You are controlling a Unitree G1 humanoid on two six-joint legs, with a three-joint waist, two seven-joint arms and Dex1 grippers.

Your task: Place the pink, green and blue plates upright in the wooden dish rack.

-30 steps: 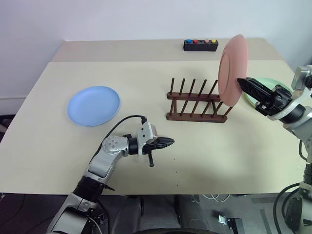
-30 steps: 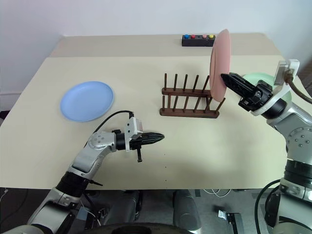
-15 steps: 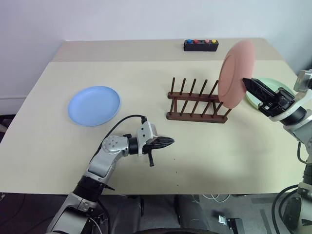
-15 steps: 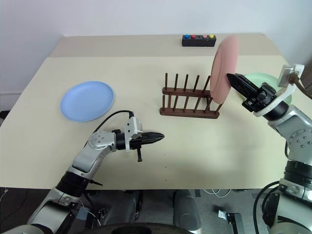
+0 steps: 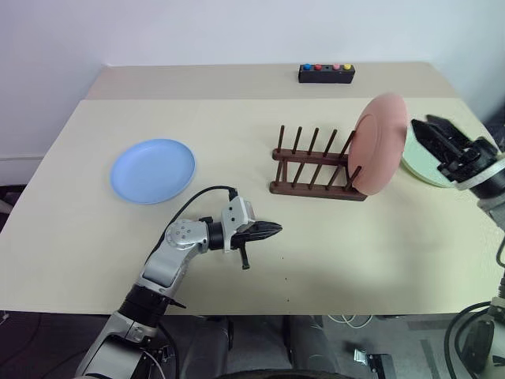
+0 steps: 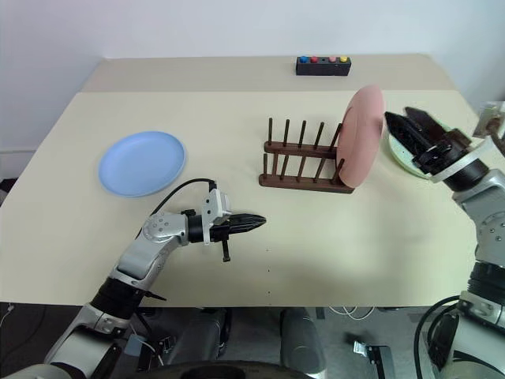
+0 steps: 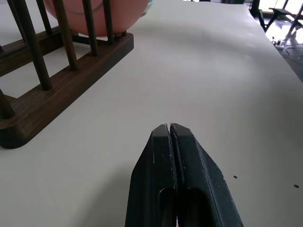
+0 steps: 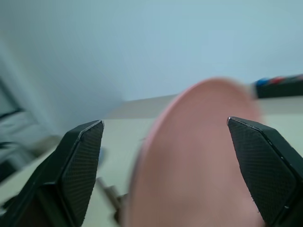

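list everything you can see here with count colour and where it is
pink plate: 1, pink, standing on edge in the right end of the rack, leaning a little
wooden dish rack: 1, dark reddish-brown, middle of the table, right of centre
blue plate: 1, light blue, flat on the table's left side
green plate: 1, pale green, flat near the table's right edge, partly behind the right gripper
button box: 1, black with coloured buttons, far edge of the table
table: 1, cream
left gripper: 1, black, shut, low over the table's front
right gripper: 1, black, open, just right of the pink plate
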